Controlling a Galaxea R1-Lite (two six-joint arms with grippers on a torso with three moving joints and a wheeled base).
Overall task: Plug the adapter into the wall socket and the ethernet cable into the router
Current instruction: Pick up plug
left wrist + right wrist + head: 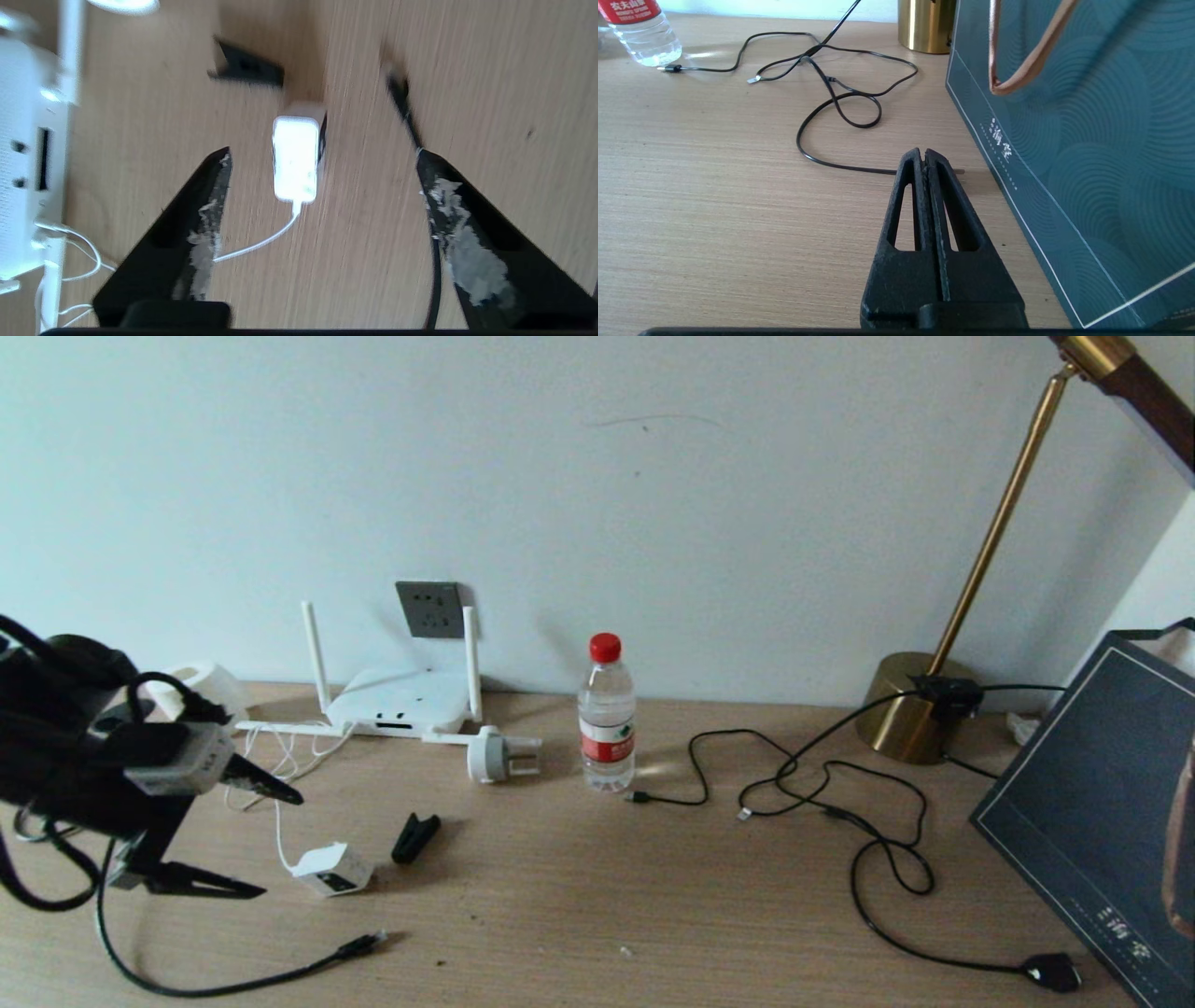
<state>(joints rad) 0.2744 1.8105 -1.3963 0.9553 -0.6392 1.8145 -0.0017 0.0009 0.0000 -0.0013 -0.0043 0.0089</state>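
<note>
The adapter point(333, 870) lies on the wooden table, a small white cube on a thin white cord. My left gripper point(271, 843) hovers just left of it, open. In the left wrist view the adapter point(296, 158) sits ahead of the open left gripper point(324, 154), nearer one finger, untouched. The ethernet cable point(369, 945) ends in a small plug near the table's front, and it runs past the other finger point(462, 242). The router point(401, 702) stands at the wall under the wall socket point(429, 609). My right gripper point(923, 151) rests shut and empty low over the table.
A black clip point(415, 837) lies right of the adapter. A round white plug with prongs point(495, 753), a water bottle point(607, 714) and looping thin black cables point(840, 784) lie mid-table. A brass lamp base point(910, 709) and a dark bag point(1102, 821) stand on the right.
</note>
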